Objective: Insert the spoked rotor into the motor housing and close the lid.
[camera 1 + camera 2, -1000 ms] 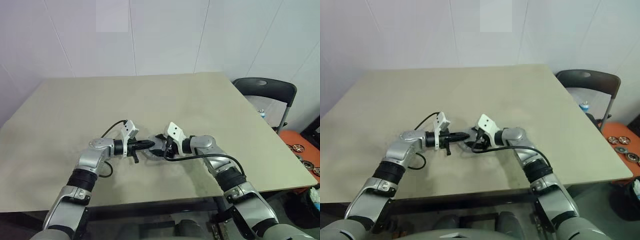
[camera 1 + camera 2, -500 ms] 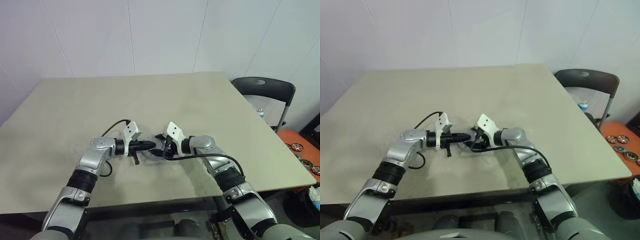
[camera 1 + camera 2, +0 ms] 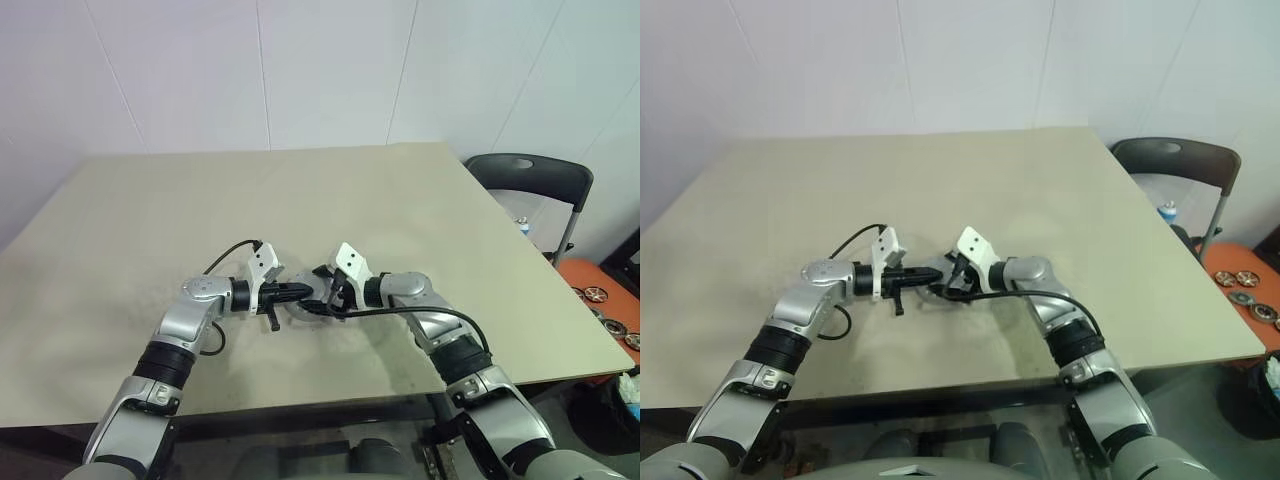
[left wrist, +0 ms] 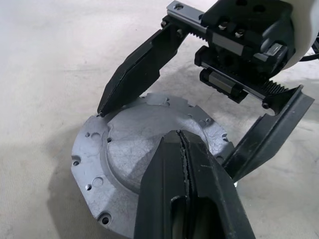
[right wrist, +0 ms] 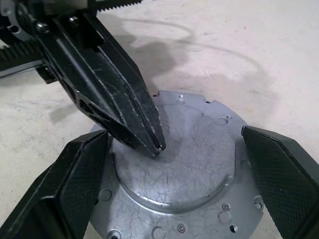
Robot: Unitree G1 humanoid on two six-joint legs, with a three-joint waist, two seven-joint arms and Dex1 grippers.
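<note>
- Evidently the left gripper (image 5: 149, 142) was shut with nothing between its fingers, the two black tips pressed into one point that rested on the raised centre of the lid (image 5: 194, 164); my guess is it served as a pressing finger, to keep the disc seated
- Opposite it, the right gripper (image 4: 199, 137) stood wide open, one finger at each side of the disc, its pads (image 5: 82, 169) close by the flange edge but not clamping it as far as I could tell; I judged this straddle was meant either to centre the lid or to have just let go of it
- So the lid lay flat between the right fingers and directly under the left tip, grey metal with small holes round its flange
- Housing and rotor could not be made out under the disc; whether the lid sat on them could not be told
- Outward from there, the table (image 3: 380, 200) was a bare beige top, with both arms meeting near its front middle
- Beyond the table's right edge stood a dark chair (image 3: 530, 180), well apart from the work
</note>
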